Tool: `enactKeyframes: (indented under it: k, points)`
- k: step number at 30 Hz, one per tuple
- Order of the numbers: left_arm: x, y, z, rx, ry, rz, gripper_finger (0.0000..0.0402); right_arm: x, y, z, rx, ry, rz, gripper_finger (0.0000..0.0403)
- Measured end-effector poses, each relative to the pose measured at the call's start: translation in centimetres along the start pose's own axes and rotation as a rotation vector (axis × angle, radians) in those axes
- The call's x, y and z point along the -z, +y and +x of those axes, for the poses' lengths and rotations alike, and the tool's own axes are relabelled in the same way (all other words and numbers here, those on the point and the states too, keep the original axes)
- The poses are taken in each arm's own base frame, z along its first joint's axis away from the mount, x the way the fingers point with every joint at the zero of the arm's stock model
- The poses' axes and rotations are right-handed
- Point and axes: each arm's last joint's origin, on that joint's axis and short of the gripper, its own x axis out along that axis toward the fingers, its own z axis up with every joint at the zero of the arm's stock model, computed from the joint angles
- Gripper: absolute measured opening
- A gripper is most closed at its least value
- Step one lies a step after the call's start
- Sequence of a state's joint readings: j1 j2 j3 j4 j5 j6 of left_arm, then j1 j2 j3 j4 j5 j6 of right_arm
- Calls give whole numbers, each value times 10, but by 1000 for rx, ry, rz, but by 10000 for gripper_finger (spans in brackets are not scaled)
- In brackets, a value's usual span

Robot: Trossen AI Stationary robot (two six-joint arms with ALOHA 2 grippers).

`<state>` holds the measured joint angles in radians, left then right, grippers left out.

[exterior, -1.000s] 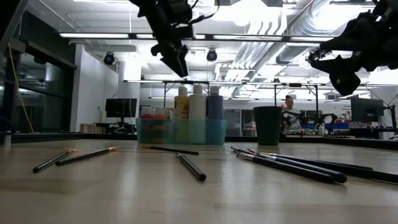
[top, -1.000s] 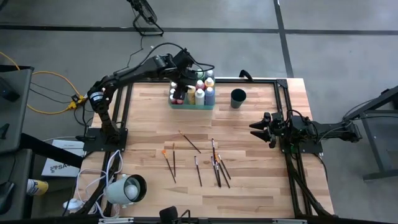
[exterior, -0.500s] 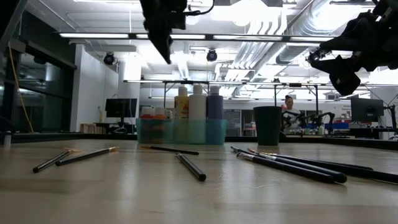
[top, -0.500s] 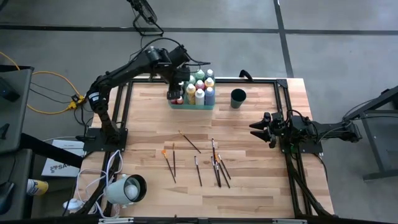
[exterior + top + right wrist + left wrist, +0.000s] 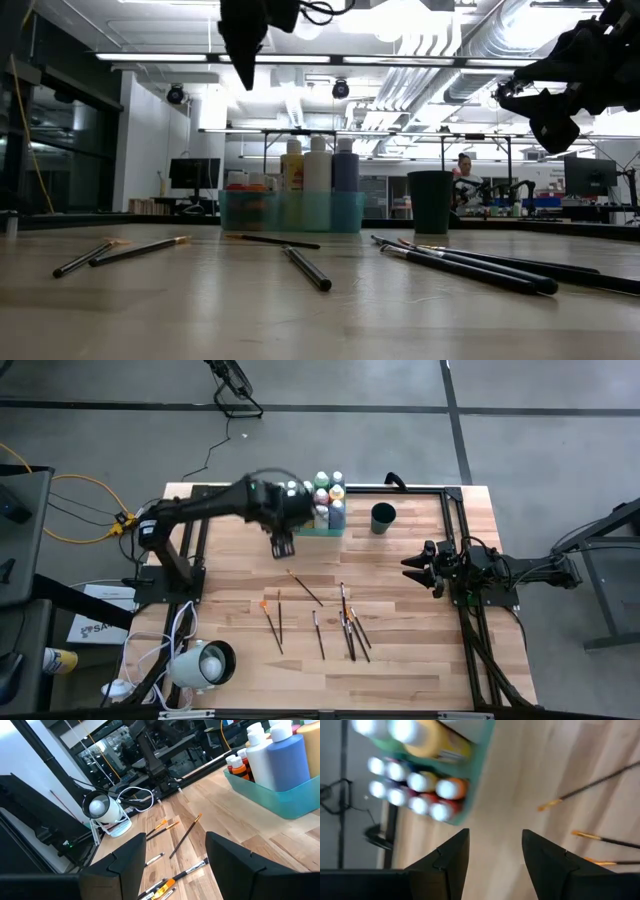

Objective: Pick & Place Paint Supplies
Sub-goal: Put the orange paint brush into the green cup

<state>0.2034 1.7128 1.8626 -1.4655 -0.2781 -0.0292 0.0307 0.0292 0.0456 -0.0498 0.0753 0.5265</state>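
I see paint bottles (image 5: 323, 500) packed upright in green tray (image 5: 330, 531), upper centre. Brushes (image 5: 318, 618) scattered flat mid-table, bare wood around. Left gripper (image 5: 283, 547) below tray, fingers apart, empty. Right gripper (image 5: 412, 566) at right edge, spread, empty.

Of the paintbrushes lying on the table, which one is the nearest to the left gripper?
The long brush lying diagonally, alone, nearest the green tray. The left gripper hangs high up, a little short of its upper end; the other brushes lie grouped farther toward the front edge.
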Motion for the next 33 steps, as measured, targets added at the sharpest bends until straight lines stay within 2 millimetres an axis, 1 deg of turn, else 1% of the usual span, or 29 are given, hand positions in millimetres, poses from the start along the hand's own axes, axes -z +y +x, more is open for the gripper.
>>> enactKeyframes:
  k: [3, 6, 10, 14, 20, 22, 25, 27, 33]
  points:
    - [10, -25, 5, 13, 25, -58, 175, 0, 0, 0, 0, 0, 0, 199]
    - [22, -50, 17, 21, 41, -148, 175, 0, 0, 0, 1, 2, 0, 199]
    - [46, -78, 35, 46, 60, -318, 175, 0, 0, 0, 2, 2, 0, 199]
    - [66, -105, 58, 71, 78, -493, 175, 0, 0, 0, 4, 5, 0, 199]
    - [84, -132, 87, 85, 98, -705, 175, 0, 0, 0, 3, 5, 0, 199]
    - [93, -140, 95, 76, 111, -768, 175, 0, 0, 0, 3, 5, 0, 199]
    - [103, -154, 101, 97, 99, -869, 174, 0, 0, 0, 3, 5, 0, 199]
    - [112, -161, 104, 75, 104, -919, 174, 1, 0, 0, 4, 7, 0, 199]
    - [133, -177, 97, -7, 79, -1067, 174, 1, 0, 0, 4, 7, -1, 199]
